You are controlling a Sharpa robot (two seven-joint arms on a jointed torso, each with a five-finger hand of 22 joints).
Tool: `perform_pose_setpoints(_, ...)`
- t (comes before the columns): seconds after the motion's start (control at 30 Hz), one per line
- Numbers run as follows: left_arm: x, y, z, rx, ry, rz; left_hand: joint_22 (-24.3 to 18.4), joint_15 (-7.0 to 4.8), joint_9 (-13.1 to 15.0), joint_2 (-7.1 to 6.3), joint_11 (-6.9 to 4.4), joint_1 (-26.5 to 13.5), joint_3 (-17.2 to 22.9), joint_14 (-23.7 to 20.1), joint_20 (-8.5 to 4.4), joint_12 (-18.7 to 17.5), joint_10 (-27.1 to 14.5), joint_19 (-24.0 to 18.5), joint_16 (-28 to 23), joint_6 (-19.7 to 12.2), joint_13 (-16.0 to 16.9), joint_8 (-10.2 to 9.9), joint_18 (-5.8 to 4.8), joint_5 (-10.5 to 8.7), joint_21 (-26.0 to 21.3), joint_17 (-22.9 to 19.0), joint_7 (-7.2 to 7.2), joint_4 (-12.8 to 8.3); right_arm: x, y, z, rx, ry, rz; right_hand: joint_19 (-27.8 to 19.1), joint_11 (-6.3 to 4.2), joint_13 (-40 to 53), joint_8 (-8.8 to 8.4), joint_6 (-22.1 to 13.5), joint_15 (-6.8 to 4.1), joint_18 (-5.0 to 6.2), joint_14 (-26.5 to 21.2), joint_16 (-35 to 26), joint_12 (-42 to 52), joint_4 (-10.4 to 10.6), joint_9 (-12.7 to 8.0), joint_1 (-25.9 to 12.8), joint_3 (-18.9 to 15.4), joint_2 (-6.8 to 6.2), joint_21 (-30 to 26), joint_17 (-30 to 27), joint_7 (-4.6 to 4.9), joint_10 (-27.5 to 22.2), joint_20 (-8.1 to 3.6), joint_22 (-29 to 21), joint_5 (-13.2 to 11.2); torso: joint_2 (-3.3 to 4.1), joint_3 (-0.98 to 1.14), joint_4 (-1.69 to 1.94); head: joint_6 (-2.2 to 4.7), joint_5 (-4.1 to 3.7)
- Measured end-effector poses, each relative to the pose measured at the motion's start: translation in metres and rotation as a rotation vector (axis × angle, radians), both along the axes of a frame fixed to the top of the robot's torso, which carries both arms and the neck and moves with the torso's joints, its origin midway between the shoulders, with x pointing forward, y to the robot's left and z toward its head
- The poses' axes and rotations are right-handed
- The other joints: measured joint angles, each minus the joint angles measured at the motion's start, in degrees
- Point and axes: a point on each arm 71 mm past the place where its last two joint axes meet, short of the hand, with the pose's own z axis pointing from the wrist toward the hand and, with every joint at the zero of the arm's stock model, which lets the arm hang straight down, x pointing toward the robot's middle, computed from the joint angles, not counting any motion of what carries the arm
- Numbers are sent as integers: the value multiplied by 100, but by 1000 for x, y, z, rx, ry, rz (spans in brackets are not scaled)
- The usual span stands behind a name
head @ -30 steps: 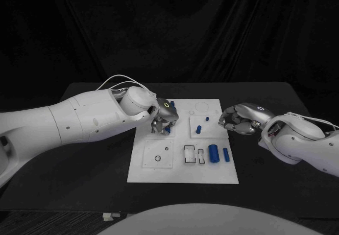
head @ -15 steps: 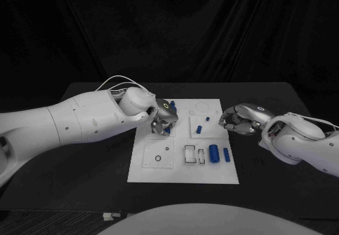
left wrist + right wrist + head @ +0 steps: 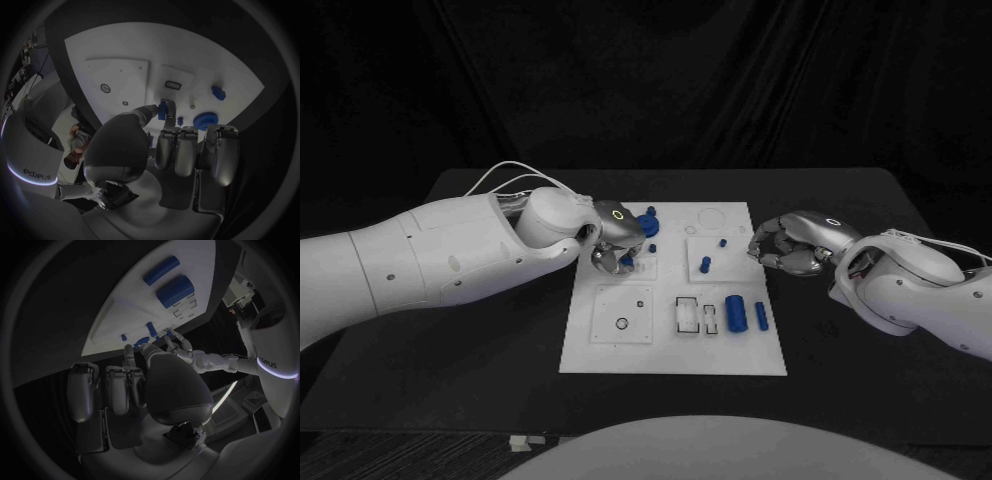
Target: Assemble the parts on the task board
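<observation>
The white task board [image 3: 668, 350] lies mid-table. My left hand [image 3: 615, 243] hovers over the board's far left corner, pinching a small blue part [image 3: 164, 109] between thumb and a finger. A round blue part [image 3: 646, 223] stands just beside that hand, also seen as the round blue part [image 3: 205, 120]. My right hand [image 3: 792, 244] hangs at the board's right edge with fingers curled in and nothing in them. A thick blue cylinder [image 3: 736, 313] and a thin blue cylinder [image 3: 762, 316] lie at the near right. A blue peg [image 3: 707, 265] sits mid-board.
A small blue stub [image 3: 723, 241] stands near the right hand. Recessed slots [image 3: 689, 314] and a small ring [image 3: 622, 323] mark the board's near half. Bare black table [image 3: 473, 350] surrounds the board on all sides.
My left arm has drawn back to the left and the hand has turned, uncovering the round blue part beside it. The right hand has stayed put.
</observation>
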Motion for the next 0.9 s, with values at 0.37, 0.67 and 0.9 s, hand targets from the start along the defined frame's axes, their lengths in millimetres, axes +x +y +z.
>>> perform_pose_setpoints(0.37,-3,16,4,-114,84,241,0,-21,135,29,0,-210,-49,-21,-49,0,0,-9,0,-14,0,87,0,228,-14,0,14,50,0,0,0,0,1,-1,0,0,0,0,0,0,0,0,0,0,-69,-5,70,69,7,-22,0,0,0,0,-1,22,1,2,1,0,22)
perform_pose_setpoints(0.67,-1,19,-1,-196,264,470,0,-21,149,127,1,-308,-120,-21,-62,-27,0,-22,0,-65,0,76,0,361,-235,0,65,120,0,1,0,0,2,-1,0,0,0,0,0,0,0,0,0,0,-75,-5,104,75,17,-23,0,0,0,0,-1,22,2,3,1,0,8)
perform_pose_setpoints(0.9,0,17,-4,-233,359,604,0,-20,152,178,1,-359,-134,-21,-62,-113,0,-22,0,-66,0,76,93,410,-382,0,65,134,0,2,0,0,3,0,0,0,0,0,0,0,0,0,0,0,-100,-5,136,100,33,-22,0,0,0,0,-1,21,4,3,-3,0,21)
